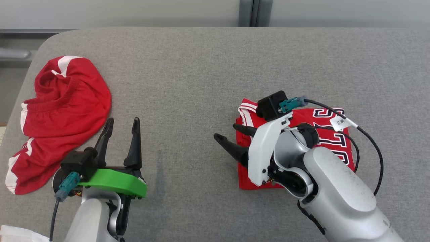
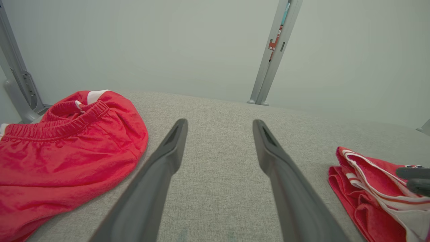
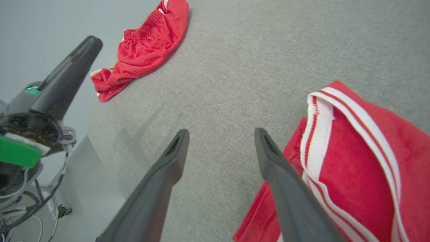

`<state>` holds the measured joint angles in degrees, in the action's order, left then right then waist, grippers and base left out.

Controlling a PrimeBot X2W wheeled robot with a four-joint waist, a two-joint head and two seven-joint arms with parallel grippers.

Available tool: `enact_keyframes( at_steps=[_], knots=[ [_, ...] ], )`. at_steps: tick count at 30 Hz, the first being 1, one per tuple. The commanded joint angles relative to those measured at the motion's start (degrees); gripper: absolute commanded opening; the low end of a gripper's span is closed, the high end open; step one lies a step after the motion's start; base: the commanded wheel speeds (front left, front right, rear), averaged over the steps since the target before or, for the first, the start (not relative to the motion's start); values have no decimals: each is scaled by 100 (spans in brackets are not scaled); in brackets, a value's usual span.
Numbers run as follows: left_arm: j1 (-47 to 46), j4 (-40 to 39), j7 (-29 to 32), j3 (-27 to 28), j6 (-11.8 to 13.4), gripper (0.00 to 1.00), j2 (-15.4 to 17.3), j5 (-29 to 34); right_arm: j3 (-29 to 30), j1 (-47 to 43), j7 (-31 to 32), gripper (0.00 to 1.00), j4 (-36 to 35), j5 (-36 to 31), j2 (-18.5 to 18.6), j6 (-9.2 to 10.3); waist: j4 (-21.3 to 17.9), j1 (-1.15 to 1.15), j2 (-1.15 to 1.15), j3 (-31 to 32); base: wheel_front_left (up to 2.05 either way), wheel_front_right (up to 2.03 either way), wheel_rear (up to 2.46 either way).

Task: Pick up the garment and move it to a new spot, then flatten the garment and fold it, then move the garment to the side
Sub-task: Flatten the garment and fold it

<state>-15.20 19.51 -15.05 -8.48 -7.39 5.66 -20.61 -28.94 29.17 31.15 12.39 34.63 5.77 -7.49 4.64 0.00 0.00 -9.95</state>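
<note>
The garment [image 1: 247,112] is a red jersey with white trim and black letters, lying folded on the grey table at the right. It also shows in the left wrist view [image 2: 362,188] and the right wrist view [image 3: 352,161]. My right gripper [image 1: 227,132] is open at the garment's left edge, pointing left. One finger lies over the red cloth and the other over bare table, with nothing held between them [image 3: 221,134]. My right arm hides much of the garment. My left gripper [image 1: 123,121] stands open and empty over bare table at the lower left [image 2: 220,122].
Crumpled red shorts [image 1: 63,111] with white stripes lie at the table's left edge, close to my left gripper, seen too in the wrist views [image 2: 60,158] [image 3: 147,47]. The grey cloth table [image 1: 215,67] is bare between the two arms. A wall stands behind its far edge.
</note>
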Motion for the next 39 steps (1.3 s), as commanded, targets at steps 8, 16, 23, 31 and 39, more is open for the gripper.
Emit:
enact_keyframes(
  at_steps=[8,16,23,31,39],
  knots=[
    [100,-4,-14,88,-9,100,33,52,504,-215,-856,100,-1092,-57,574,0,-201,0,0,202,0,0,0],
    [248,40,-14,197,-9,100,31,63,1766,-1028,-2343,100,-918,-1519,706,0,-370,0,0,438,0,0,0],
    [471,43,-14,352,-9,100,38,81,2471,-1597,-3406,100,-356,-2260,682,1,-536,0,0,697,0,0,0],
    [697,75,-14,456,-9,100,-13,145,2664,-1848,-4057,100,201,-2255,672,3,-635,0,0,889,0,0,0],
    [769,111,-14,514,-9,100,-30,199,2611,-1924,-4113,100,386,-2153,623,3,-669,0,0,941,0,0,0]
  ],
)
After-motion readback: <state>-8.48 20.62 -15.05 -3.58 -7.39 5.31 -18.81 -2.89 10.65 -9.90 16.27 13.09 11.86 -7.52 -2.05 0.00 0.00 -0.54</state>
